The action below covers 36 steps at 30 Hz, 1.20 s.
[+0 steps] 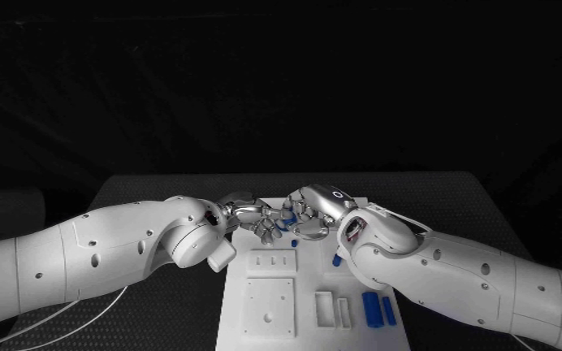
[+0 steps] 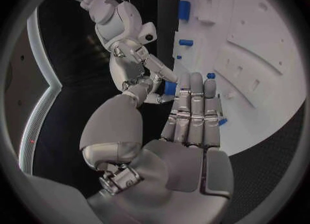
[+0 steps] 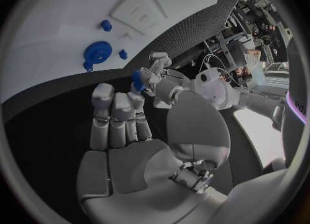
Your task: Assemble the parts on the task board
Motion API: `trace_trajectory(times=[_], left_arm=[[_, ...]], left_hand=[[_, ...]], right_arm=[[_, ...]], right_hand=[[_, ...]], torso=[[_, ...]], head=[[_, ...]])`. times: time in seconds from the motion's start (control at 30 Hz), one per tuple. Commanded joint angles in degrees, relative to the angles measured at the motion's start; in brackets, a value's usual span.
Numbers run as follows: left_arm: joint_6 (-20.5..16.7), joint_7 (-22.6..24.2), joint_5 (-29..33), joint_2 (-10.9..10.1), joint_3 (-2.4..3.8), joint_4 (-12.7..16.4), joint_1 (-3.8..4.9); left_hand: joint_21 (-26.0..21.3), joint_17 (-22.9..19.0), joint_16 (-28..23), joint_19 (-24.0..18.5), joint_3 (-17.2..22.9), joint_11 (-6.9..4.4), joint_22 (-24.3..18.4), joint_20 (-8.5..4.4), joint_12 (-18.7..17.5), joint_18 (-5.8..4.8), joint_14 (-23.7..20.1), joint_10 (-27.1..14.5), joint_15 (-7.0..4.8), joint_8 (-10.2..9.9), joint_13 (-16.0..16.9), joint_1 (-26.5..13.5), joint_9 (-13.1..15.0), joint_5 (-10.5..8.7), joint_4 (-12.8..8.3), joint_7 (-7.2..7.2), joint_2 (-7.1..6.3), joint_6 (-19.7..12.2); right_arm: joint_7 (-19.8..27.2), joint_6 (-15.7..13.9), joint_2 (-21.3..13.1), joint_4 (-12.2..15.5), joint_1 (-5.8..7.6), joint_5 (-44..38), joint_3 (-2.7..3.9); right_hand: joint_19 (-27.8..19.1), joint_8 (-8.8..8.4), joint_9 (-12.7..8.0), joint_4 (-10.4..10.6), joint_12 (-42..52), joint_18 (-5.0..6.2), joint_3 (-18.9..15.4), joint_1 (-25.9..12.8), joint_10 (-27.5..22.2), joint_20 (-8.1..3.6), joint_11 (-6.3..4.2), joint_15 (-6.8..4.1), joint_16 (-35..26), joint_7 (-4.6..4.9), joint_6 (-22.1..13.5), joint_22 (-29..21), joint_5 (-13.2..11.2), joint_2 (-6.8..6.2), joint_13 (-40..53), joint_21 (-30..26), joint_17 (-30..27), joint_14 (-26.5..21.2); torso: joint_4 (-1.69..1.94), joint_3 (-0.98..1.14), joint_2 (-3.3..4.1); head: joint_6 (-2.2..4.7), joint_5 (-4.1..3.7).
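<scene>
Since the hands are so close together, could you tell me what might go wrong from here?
1. The blue part sits between the left hand and the right hand above the far end of the task board. The right hand carries it, and it may drop during a handover.
2. The two hands' fingers nearly touch and could collide.

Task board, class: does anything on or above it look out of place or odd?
One small blue part is off the task board, held in the right hand, at its far end. Nothing looks spilled or damaged.
</scene>
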Motion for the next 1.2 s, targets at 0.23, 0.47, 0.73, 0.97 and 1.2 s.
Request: trace_trajectory(times=[0.23,0.47,0.73,0.97,1.2], left_arm=[[0.5,0.1,0.1,0.2,0.04,0.0,0.03],[0.6,0.1,0.4,0.3,0.04,0.0,0.03],[0.6,0.3,1.1,0.4,0.05,0.0,0.03],[0.7,0.5,1.4,0.4,0.06,0.1,0.04],[0.8,0.7,1.7,0.4,0.06,0.1,0.04]], left_hand=[[0.6,0.1,0.4,-0.3,-0.5,-0.03,1.2,-0.10,-0.1,0.42,-0.4,0.1,-0.09,-0.3,0.3,0.7,-0.1,-0.23,-0.2,-0.09,1.33,0.2],[0.8,0.0,0.6,-0.5,-1.0,-0.07,1.2,-0.12,-0.1,0.41,-0.4,0.1,-0.12,-0.3,0.7,1.6,-0.2,-0.16,-1.2,-0.15,2.67,0.4],[1.0,-0.2,0.8,-0.6,-1.4,-0.12,1.1,-0.15,-0.1,0.36,-0.4,0.1,-0.16,-0.5,1.1,2.3,-0.3,-0.06,-2.2,-0.24,4.08,0.6],[1.1,-0.4,1.0,-0.8,-1.5,-0.18,1.0,-0.17,-0.2,0.30,-0.4,0.2,-0.17,-0.6,1.4,3.0,-0.5,0.01,-3.6,-0.39,5.92,1.0],[1.3,-0.8,1.2,-1.1,-0.6,-0.28,0.9,-0.11,-0.3,0.05,-0.5,0.5,-0.13,-0.7,2.1,4.4,-0.7,1.46,-7.5,-0.63,10.73,1.8]], right_arm=[[0.1,0.9,0.4,0.5,-0.02,-0.2,0.02],[0.1,1.1,0.9,0.4,-0.02,0.1,0.00],[0.0,1.4,1.4,0.0,-0.03,0.3,-0.07],[-0.1,1.7,1.5,-0.6,-0.03,0.3,-0.11],[0.0,2.0,1.6,-0.7,-0.06,0.5,-0.21]], right_hand=[[0.2,1.04,0.7,-0.1,-0.2,1.65,0.4,0.0,0.4,-0.19,0.13,0.00,0.0,1.71,4.4,0.5,-0.2,0.16,-0.1,0.1,-0.1,0.3],[0.2,1.02,0.7,-0.1,-0.3,1.65,0.5,-0.1,0.4,-0.19,0.13,0.00,0.0,1.71,4.4,0.4,-0.2,0.16,-0.1,0.1,-0.1,0.3],[0.2,1.01,0.6,-0.1,-0.3,1.65,0.5,-0.1,0.4,-0.19,0.13,0.00,0.0,1.71,4.4,0.4,-0.2,0.16,-0.1,0.1,-0.1,0.4],[0.2,0.99,0.6,-0.1,-0.3,1.65,0.6,-0.1,0.4,-0.19,0.13,0.00,-0.1,1.71,4.4,0.4,-0.2,0.16,-0.1,0.1,-0.1,0.4],[0.2,0.98,0.6,-0.1,-0.3,1.65,0.6,-0.2,0.4,-0.19,0.13,0.00,-0.1,1.72,4.4,0.4,-0.2,0.15,-0.1,0.1,-0.1,0.4]], torso=[[-0.01,-0.01,-0.03],[-0.02,0.00,-0.02],[-0.05,-0.01,-0.01],[-0.05,-0.01,0.00],[-0.05,0.00,-0.02]], head=[[-0.02,0.07],[0.00,0.04],[0.07,0.01],[0.08,-0.02],[0.04,-0.04]])
